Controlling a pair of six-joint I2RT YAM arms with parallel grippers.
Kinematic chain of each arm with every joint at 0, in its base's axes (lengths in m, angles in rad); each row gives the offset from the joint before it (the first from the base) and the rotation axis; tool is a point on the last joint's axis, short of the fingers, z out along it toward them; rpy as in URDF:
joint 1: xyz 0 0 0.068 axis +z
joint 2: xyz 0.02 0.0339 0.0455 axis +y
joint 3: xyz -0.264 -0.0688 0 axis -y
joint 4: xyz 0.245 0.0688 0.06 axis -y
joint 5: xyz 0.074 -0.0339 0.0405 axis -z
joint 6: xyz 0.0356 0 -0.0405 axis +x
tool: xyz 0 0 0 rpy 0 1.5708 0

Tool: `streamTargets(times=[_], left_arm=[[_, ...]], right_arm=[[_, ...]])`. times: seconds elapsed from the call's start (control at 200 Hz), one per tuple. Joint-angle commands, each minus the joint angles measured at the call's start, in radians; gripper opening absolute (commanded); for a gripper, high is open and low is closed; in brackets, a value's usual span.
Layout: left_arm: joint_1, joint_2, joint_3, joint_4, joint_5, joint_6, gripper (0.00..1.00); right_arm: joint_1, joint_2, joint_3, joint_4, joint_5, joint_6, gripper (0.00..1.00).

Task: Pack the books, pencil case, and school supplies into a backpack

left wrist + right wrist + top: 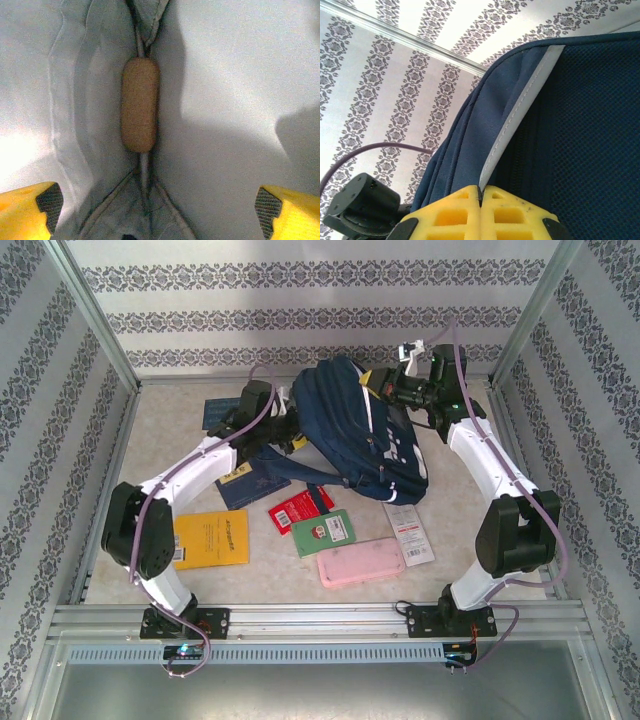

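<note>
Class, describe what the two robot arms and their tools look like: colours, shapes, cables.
The left arm and right arm have white links, bulky black joints and black bases, with a thin purple cable along each. The left tool has yellow fingers with dark ridged pads; the right tool has yellow fingers with square recesses.
</note>
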Motion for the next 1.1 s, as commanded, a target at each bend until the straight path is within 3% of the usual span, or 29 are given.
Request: streamTargets(times=[0.0, 0.245, 0.34, 0.49, 0.784, 0.889, 0.954, 1.094], left_arm=[[0.007, -0.078, 0.011, -0.184, 0.010, 0.192, 0.98], [-0.050, -0.349, -0.153, -0.440, -0.215, 0.569, 0.98], [-0.141, -0.389, -0.168, -0.513, -0.264, 0.695, 0.98], [-0.327, -0.357, -0.146, -0.602, -0.432, 0.798, 1.00], [-0.544, -0.202, -0.098, -0.608, -0.493, 0.910, 1.00], [-0.608, -0.120, -0.056, -0.622, -0.501, 0.946, 1.00], [-0.638, -0.078, -0.035, -0.629, -0.504, 0.963, 1.00], [-0.683, -0.004, -0.001, -0.625, -0.513, 0.982, 1.00]], right_arm=[[-0.008, -0.051, 0.047, 0.036, 0.025, -0.042, 0.00], [0.011, -0.018, 0.102, -0.074, 0.050, -0.106, 0.00], [0.024, 0.000, 0.111, -0.098, 0.065, -0.125, 0.00], [0.032, 0.027, 0.125, -0.122, 0.093, -0.150, 0.00], [0.120, 0.132, 0.145, -0.200, 0.191, -0.220, 0.00], [0.148, 0.141, 0.170, -0.265, 0.244, -0.263, 0.34], [0.151, 0.121, 0.157, -0.278, 0.277, -0.274, 0.50], [0.141, 0.058, 0.149, -0.391, 0.420, -0.324, 0.67]])
